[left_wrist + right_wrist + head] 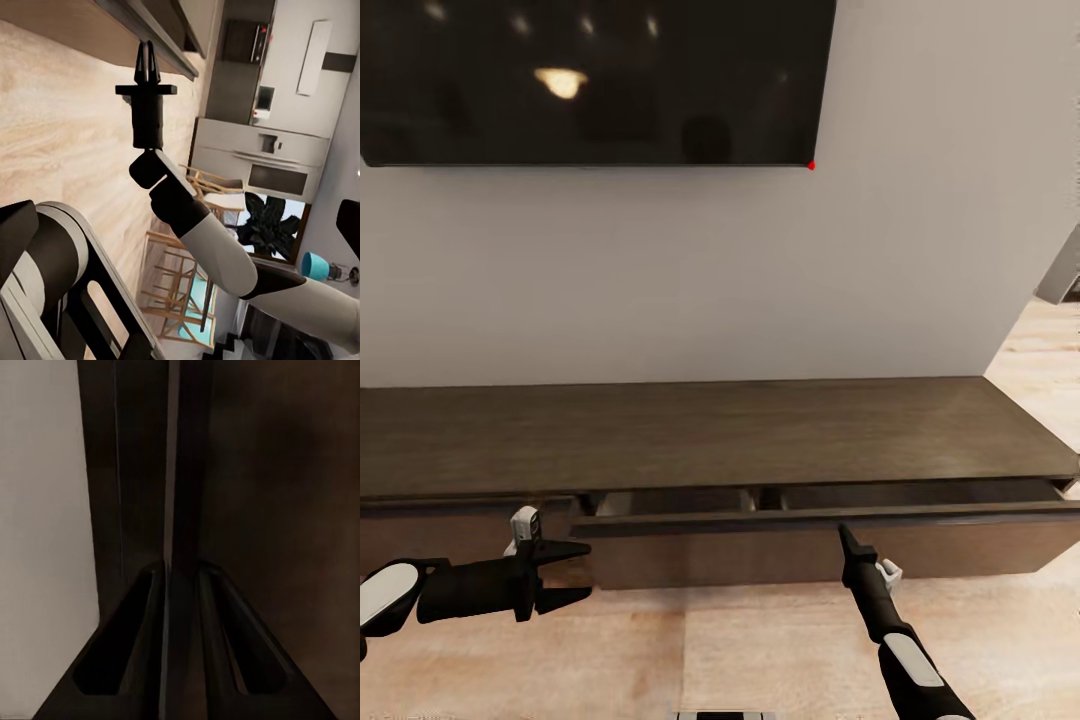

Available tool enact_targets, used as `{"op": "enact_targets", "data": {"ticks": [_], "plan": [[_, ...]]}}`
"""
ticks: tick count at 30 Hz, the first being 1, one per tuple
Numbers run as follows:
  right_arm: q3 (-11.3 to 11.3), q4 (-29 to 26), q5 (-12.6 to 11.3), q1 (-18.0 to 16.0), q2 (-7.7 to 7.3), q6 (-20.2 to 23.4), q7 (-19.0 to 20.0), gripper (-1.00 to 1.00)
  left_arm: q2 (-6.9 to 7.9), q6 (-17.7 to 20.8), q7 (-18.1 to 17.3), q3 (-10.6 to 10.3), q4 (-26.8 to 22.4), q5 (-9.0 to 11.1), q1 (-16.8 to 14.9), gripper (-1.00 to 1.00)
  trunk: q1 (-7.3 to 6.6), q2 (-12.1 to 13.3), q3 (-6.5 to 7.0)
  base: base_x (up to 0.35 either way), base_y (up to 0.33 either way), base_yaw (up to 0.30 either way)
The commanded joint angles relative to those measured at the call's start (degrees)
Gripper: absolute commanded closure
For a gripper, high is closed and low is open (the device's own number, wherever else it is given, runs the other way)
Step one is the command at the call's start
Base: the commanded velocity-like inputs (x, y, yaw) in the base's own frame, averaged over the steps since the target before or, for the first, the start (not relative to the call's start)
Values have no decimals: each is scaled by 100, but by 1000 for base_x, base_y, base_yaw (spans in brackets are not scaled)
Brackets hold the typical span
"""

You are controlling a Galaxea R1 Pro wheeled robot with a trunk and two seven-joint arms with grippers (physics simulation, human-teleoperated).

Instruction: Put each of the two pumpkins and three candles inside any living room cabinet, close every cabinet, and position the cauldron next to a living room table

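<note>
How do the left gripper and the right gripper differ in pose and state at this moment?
The left gripper is open, its jaws spread, while the right gripper is closed on the drawer front's edge, its fingers a little apart. The left gripper lies level and points sideways along the cabinet front; the right gripper points up at the drawer front of the partly open drawer. Both are black and hang low before the cabinet.

At 12 o'clock the cabinet (720, 430) blocks us, its drawer front (820, 550) pulled out slightly, leaving only a narrow slot along its top edge. Our right gripper (847, 540) grips that front's top edge between its fingers. Our left gripper (575, 575), fingers spread, has bare floor (710, 650) at 6 o'clock.
</note>
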Motion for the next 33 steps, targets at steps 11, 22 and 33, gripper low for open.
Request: {"op": "enact_targets", "data": {"ticks": [11,22,33], "plan": [[15,-12,-75,-6,6,100,79,100,4,-2,-59,-28,4,-33,-9,-100,-4,-3,-4,-179,0,0],[19,-12,-75,-6,6,100,79,100,3,-2,-59,-28,-3,-33,-9,-100,-4,-3,-4,-185,0,0],[19,-13,-75,-6,6,100,79,100,5,-2,-50,-28,-129,-33,-9,-100,-4,-3,-4,-113,0,0]]}}
